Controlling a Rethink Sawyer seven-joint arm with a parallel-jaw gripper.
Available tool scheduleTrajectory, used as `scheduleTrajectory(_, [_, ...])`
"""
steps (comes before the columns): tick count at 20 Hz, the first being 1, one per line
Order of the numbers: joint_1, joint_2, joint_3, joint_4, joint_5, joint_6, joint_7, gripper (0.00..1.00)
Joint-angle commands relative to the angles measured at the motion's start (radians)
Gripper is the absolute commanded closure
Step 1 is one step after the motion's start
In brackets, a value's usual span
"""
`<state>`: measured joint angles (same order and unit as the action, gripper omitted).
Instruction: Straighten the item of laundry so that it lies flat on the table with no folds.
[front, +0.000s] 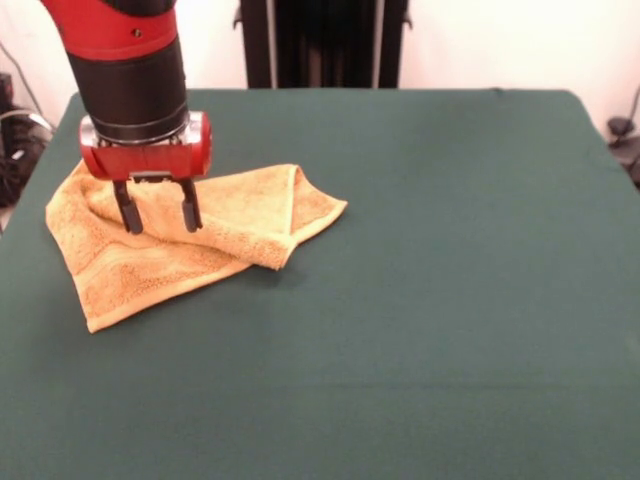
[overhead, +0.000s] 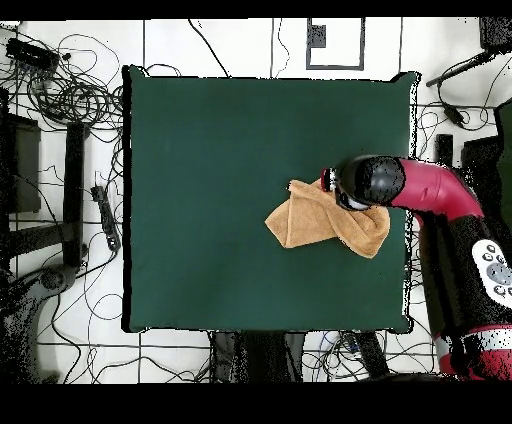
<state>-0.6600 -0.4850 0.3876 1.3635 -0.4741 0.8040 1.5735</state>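
Front view: gripper (front: 159, 216) above towel (front: 190, 245), fingers (front: 129, 214) spread, holding nothing. Towel crumpled, right part folded over itself, lying near left edge of green table (front: 450, 280). Overhead view: arm (overhead: 425, 187) covers towel (overhead: 320, 222) edge.

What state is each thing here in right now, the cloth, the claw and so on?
Golden-orange terry-cloth towel: crumpled, one side folded over itself, not flat.
Red and black arm's gripper: open, fingers over the towel, nothing held.
Dark green cloth-covered table: towel lying near one edge.
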Motion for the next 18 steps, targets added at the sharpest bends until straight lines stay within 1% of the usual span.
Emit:
scheduleTrajectory(1, [0.059,0.044,-0.008,0.038,-0.038,-0.062,0.037,0.0])
scheduleTrajectory(6, [0.061,0.055,-0.016,0.032,-0.036,-0.07,0.037,0.0])
scheduleTrajectory(11, [0.057,0.111,-0.039,0.029,-0.042,-0.132,0.081,0.0])
scheduleTrajectory(18, [0.069,0.14,-0.074,0.016,-0.042,-0.167,0.095,0.0])
